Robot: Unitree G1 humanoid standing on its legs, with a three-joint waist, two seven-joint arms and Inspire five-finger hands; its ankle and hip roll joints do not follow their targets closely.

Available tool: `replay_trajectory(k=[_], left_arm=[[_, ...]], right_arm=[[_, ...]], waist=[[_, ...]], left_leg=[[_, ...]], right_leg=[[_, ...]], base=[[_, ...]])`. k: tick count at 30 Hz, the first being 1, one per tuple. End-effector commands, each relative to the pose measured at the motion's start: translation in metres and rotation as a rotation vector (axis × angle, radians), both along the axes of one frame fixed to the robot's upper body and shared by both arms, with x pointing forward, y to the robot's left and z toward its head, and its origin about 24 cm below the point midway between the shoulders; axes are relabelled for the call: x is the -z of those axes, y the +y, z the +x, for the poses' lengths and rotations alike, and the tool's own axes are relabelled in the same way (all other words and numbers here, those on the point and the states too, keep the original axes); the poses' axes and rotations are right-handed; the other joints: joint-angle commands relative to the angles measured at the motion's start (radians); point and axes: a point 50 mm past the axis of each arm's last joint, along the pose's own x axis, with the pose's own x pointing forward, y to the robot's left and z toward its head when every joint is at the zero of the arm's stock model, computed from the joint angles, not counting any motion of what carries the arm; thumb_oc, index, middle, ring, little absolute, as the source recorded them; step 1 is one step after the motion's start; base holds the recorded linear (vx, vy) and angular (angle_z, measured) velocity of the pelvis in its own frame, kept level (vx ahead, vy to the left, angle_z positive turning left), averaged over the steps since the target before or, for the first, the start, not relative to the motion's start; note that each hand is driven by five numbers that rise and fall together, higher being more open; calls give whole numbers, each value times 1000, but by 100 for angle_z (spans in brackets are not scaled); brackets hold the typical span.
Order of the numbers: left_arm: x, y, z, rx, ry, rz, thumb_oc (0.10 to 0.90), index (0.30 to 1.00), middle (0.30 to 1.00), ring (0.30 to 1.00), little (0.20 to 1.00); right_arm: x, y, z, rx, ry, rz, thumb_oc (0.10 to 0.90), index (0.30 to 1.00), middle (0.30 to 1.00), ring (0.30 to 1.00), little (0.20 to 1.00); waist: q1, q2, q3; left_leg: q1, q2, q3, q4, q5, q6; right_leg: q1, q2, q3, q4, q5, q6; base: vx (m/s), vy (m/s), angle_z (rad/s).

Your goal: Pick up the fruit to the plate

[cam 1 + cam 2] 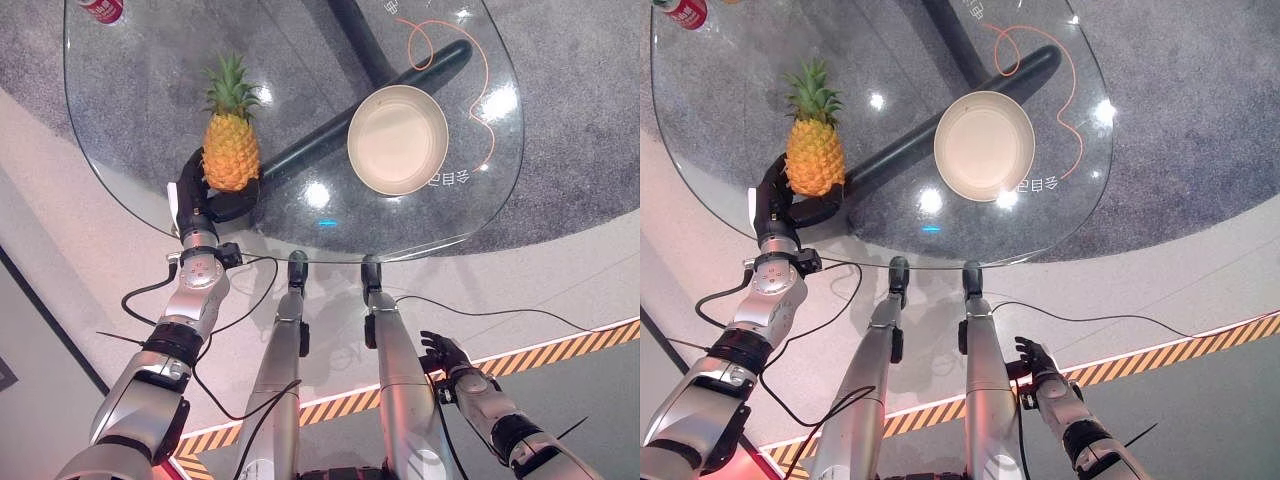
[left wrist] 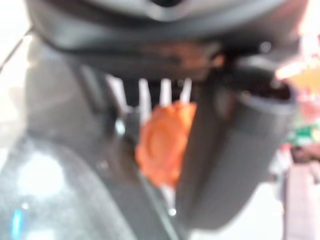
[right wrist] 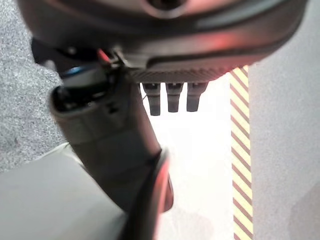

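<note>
While I watch from the head cameras, my left hand [image 1: 205, 200] sits at the near-left edge of the round clear glass table [image 1: 130, 170], its dark fingers and thumb curled round the base of the yellow-orange pineapple with a green leafy crown [image 1: 230, 145]. That pineapple lies on its side on the glass, crown pointing away from me, and I cannot tell whether its base is still touching the surface. In the left wrist view I see the orange underside of the fruit [image 2: 162, 142] between the thumb and the row of fingers, so the grasp is closed around it. To the right of the pineapple, well apart from it, lies the round cream-coloured shallow plate [image 1: 397, 138], with nothing in it. A thin orange printed line loops across the glass on the far side of the plate and runs down past its right rim. Far behind the pineapple, at the table's far-left edge, I see part of a bottle with a red and white label [image 1: 100, 9]. My right hand [image 1: 447, 355] hangs low, off the table on the near side of the plate, fingers relaxed and spread, holding nothing; its wrist view shows floor with a yellow-and-black striped tape line [image 3: 242, 155] past the fingertips.
</note>
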Motion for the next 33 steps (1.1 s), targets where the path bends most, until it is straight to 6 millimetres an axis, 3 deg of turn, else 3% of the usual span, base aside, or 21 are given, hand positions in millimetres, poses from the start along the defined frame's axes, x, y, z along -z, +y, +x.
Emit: replay_trajectory(k=[1, 13, 21, 33], left_arm=[[16, 11, 0, -67, 88, -20, 100, 300, 300, 300, 200], [25, 24, -13, -98, 59, -27, 100, 300, 300, 300, 200], [38, 30, -29, -114, 60, -20, 100, 300, 300, 300, 200], [54, 23, -52, -111, 47, -21, 100, 300, 300, 300, 200]], right_arm=[[14, -7, -26, 49, 46, 17, 800, 900, 900, 900, 900], [2, -35, -27, 389, -138, 0, 800, 900, 900, 900, 900], [-41, -42, -6, 576, -439, -49, 800, 900, 900, 900, 900], [-130, -5, 18, 396, -923, -43, 800, 900, 900, 900, 900]], waist=[[-12, 14, -12], [-5, 28, -12], [1, 23, -12], [2, 20, -12]], left_leg=[[15, -50, 49, 106, -110, 21], [77, -50, 53, 108, -124, 28], [135, -47, 49, 108, -139, 32], [196, -54, 45, 85, -136, 38]], right_leg=[[52, 45, -72, -149, 82, -17], [121, 47, -67, -142, 60, -16], [187, 47, -63, -144, 46, -9], [248, 38, -63, -160, 33, -6]], base=[[0, 0, 0], [1, -15, -4], [3, -12, 1], [0, 0, 0]])
